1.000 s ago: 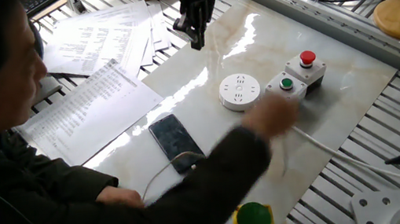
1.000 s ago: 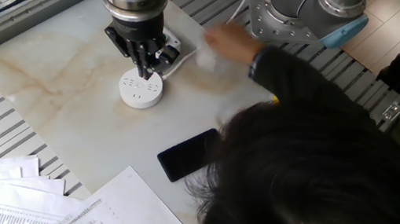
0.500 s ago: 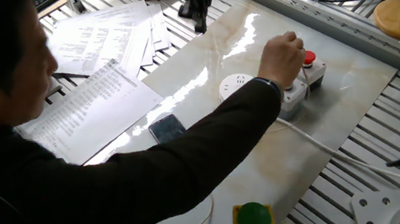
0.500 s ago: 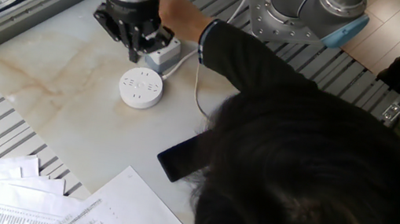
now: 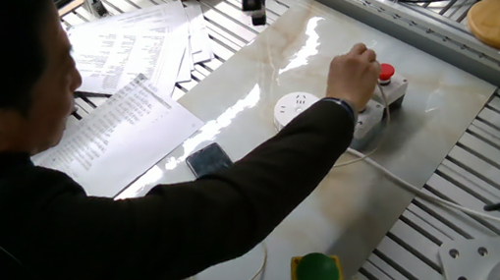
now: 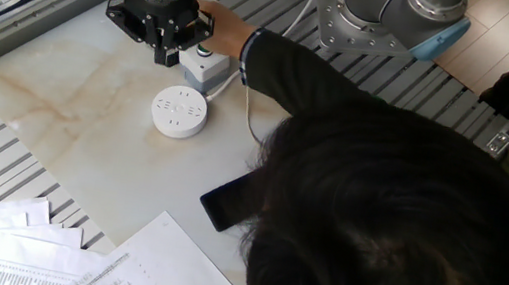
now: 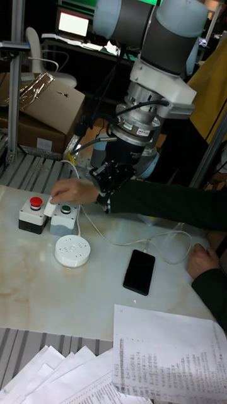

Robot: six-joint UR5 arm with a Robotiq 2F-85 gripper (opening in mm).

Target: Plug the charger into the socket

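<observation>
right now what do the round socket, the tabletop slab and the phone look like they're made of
The socket looks like matte white moulded plastic: even colour, soft rounded rim, no glare. The tabletop slab looks like polished marble or a marble-look tile: cream with tan veins and bright reflections in one fixed view; which one, I cannot tell. The phone has a glossy black face, likely glass, judging by its sheen.

Marble-topped table, cardboard box

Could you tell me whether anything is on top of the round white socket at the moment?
Nothing sits on the socket; its slotted top is bare in the other fixed view. In one fixed view the person's arm covers part of it. The gripper hangs beside it.
</observation>
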